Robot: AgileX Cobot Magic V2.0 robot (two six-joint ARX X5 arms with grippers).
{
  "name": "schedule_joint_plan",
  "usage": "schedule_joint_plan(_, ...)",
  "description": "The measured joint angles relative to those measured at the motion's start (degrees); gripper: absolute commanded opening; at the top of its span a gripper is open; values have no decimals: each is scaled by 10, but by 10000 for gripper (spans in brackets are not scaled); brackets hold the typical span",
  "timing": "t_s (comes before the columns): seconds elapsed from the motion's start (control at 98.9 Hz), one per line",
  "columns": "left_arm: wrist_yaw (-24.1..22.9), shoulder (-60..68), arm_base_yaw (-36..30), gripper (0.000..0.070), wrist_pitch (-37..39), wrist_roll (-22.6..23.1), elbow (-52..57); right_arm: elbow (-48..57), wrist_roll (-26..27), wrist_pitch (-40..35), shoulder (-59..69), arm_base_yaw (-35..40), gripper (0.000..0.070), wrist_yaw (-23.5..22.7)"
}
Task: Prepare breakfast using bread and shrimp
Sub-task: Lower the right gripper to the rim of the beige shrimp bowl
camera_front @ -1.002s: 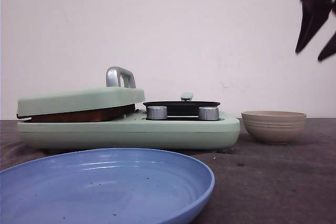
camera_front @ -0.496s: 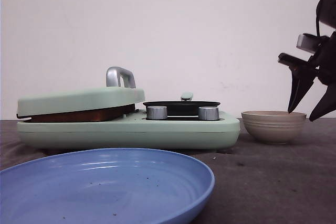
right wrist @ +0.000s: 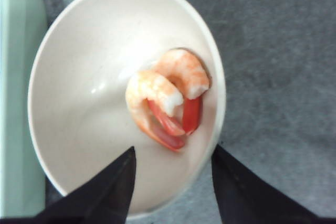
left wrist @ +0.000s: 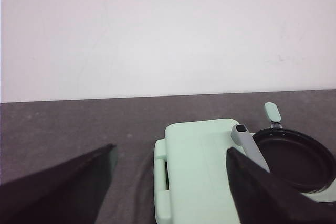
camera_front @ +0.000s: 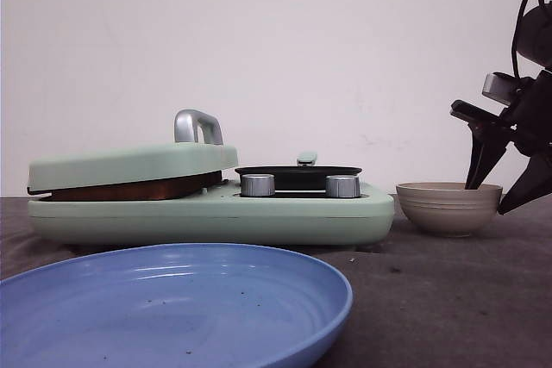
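Curling shrimp [right wrist: 167, 103] in bowl [right wrist: 68, 66], tails toward fingers [right wrist: 113, 187]

Glossy pink shrimp [right wrist: 167, 103] lie in a smooth, glossy bowl [right wrist: 79, 77] on rough grey cloth [right wrist: 273, 51].

- Our front camera sits low at table height, facing the wall across a plate [camera_front: 172, 299].
- Our left wrist camera looks down on the cooker [left wrist: 202, 166] [camera_front: 207, 204], shared with the front.
- Our right wrist camera looks closely down into the bowl [right wrist: 79, 40] [camera_front: 448, 208], likewise shared.
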Motion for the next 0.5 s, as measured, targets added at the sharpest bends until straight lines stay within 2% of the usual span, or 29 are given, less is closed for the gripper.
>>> schedule_joint_plan(0.132, 14, 1, 0, 394, 0, 0, 0, 0, -1, -5, 7, 10, 268, 2)
schedule_joint_plan(0.496, 16, 1, 0, 394, 0, 0, 0, 0, -1, -3, 27, 25, 268, 3)
